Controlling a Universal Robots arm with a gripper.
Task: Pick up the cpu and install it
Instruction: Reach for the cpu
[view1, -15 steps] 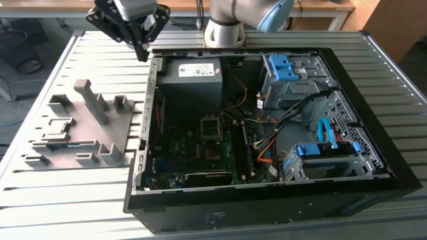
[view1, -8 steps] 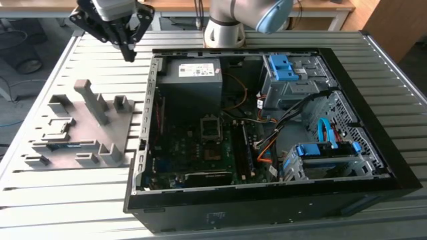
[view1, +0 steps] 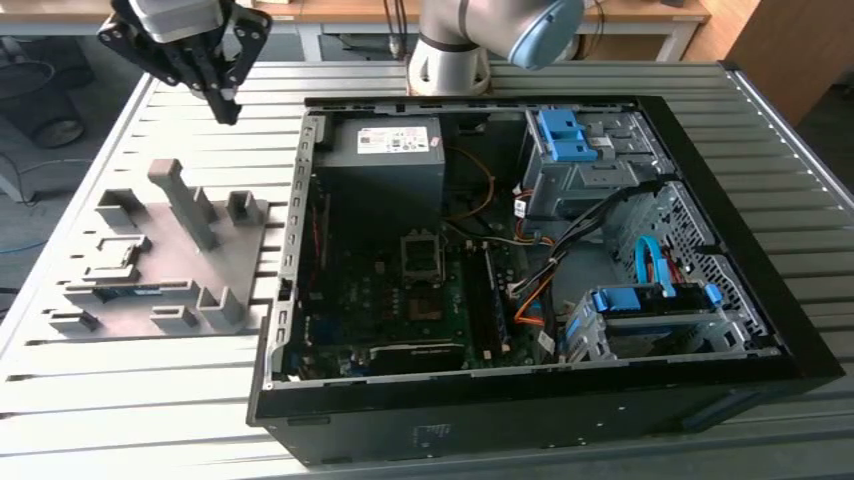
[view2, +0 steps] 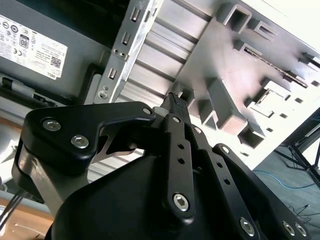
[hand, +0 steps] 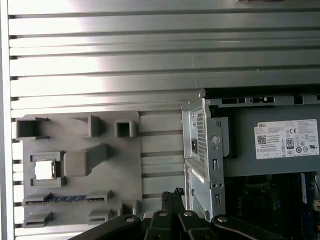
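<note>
Black linkage bars of the gripper (view2: 174, 100) sit closest to the lens in both wrist views. Its two ridged fingertips are pressed together with nothing pinched between them. The cpu (hand: 44, 170), a small silvery square, lies flat in a walled square pocket of the grey fixture plate (hand: 125, 165), not yet picked up and well apart from the fingertips. A plain grey block stands just beside that pocket, and a narrow blue strip (hand: 67, 198) lies in a long slot near it. Other empty pockets and upright posts are spread over the rest of the plate. The plate rests on the slatted metal table (hand: 150, 50), just beside the open black computer case (view1: 534, 400), which lies on its side toward the exterior view's right. In the exterior view the gripper hangs in the air above the table, past the plate's far end and near the case's far corner at the exterior view's left. Inside the case, the grey power supply (view1: 387, 150) fills that corner. Nearer the middle, the motherboard (view1: 360, 310) carries the socket (view1: 419, 258), a dark square recess with a metal frame. Blue drive brackets and loose cables crowd the side at the exterior view's right. The arm's base (view1: 454, 55) stands on the table just behind the case.
</note>
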